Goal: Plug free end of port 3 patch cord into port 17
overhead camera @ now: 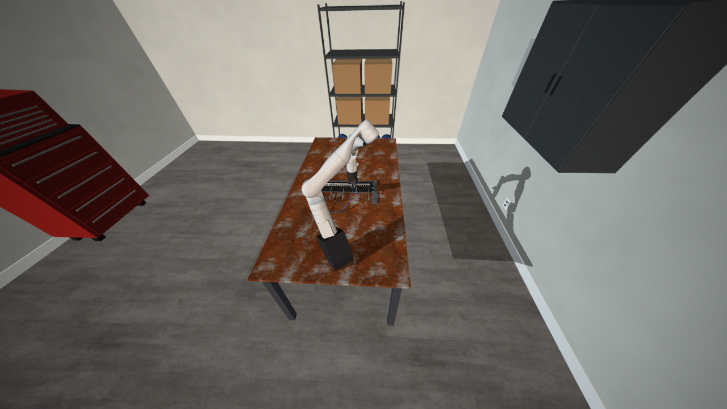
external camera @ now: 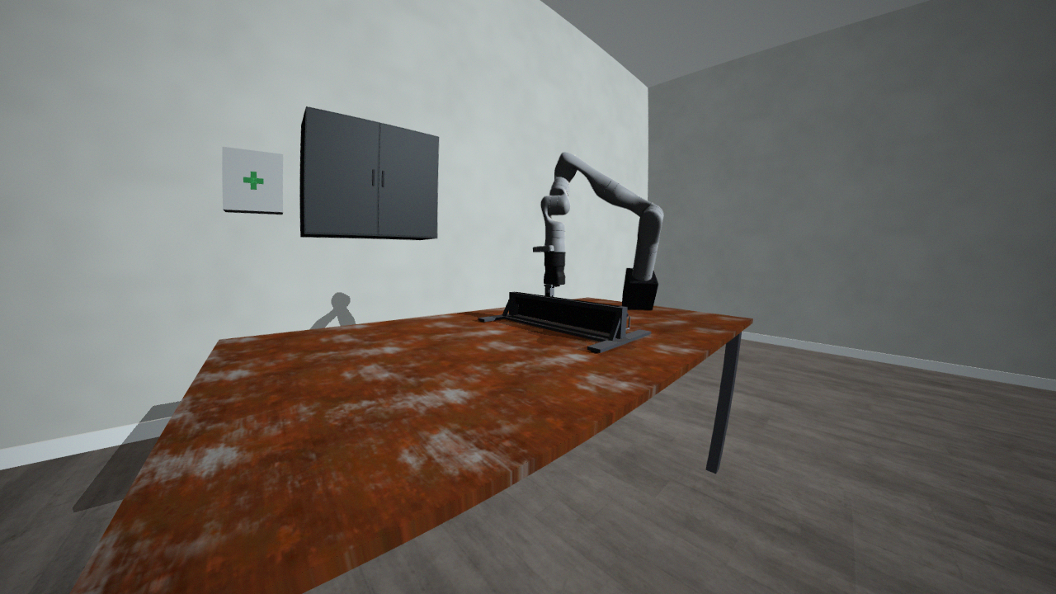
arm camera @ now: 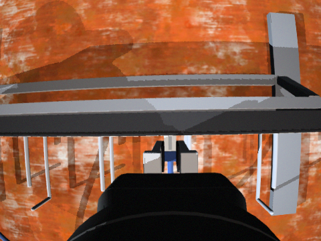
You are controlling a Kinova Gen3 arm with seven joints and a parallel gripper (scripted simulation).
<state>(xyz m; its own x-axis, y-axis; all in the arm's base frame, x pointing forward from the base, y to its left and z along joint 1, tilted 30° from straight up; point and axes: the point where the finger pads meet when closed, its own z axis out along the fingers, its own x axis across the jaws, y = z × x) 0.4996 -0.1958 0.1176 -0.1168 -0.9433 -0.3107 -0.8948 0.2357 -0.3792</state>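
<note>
The rack with the patch panel stands upright on the table. In the wrist view its top edge crosses the picture and hides the jacks and number plates. My gripper is at the panel's front, right of its middle, shut on the plug. The plug is pale, with a dark blue boot, and points at the panel. Its front end goes out of sight under the panel's edge; how deep it sits and in which port I cannot tell. The blue cord runs back from it and curves left in front of the rack.
Wire cable guides stick out from the rack's front on both sides of my gripper. The rack's right foot lies flat on the table. The arm's base stands in front of the rack.
</note>
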